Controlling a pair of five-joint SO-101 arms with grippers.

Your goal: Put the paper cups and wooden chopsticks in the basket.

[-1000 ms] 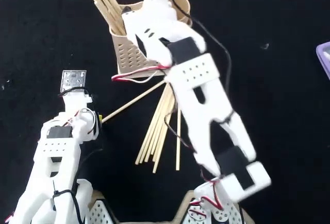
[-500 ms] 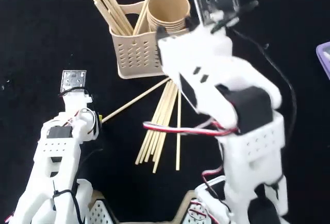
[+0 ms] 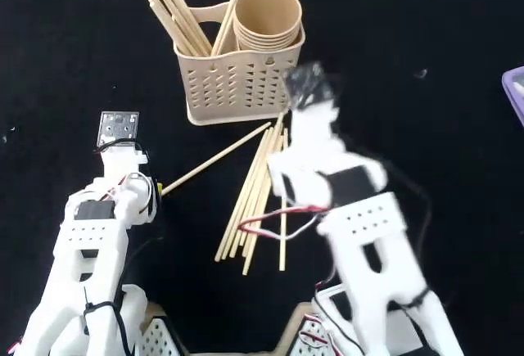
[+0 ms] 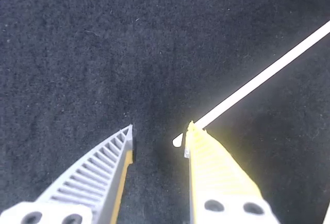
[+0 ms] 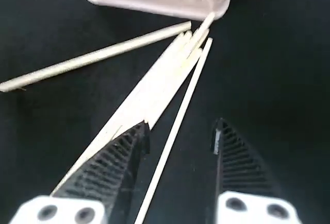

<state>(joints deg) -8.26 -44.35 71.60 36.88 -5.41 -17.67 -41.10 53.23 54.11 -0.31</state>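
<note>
Picking up the loose chopsticks (image 3: pixel 250 200) looks like the job right now. The paper cups (image 3: pixel 268 14) already sit stacked in the right side of the basket (image 3: pixel 237 86), at the far middle of the table (image 3: pixel 458 168). A few standing chopsticks (image 3: pixel 173 14) fill its left side. The loose chopsticks lie in a bunch on the table, just on the near side of the basket.

The right gripper (image 5: pixel 180 126) hangs low over them with its jaws apart. One thin chopstick (image 5: pixel 195 80) runs right between the jaws, and the bunch lies just beside one jaw. To do this well, it should go straight down and close on that one stick near its middle, so the stick does not tip. It should not bump the bunch.

The left gripper (image 4: pixel 159 127) is low on the left, with its jaws apart too. The end of a stray chopstick (image 4: pixel 258 77) touches one jaw tip. This gripper should slide along the stick a bit before closing, or the end may slip out.
</note>
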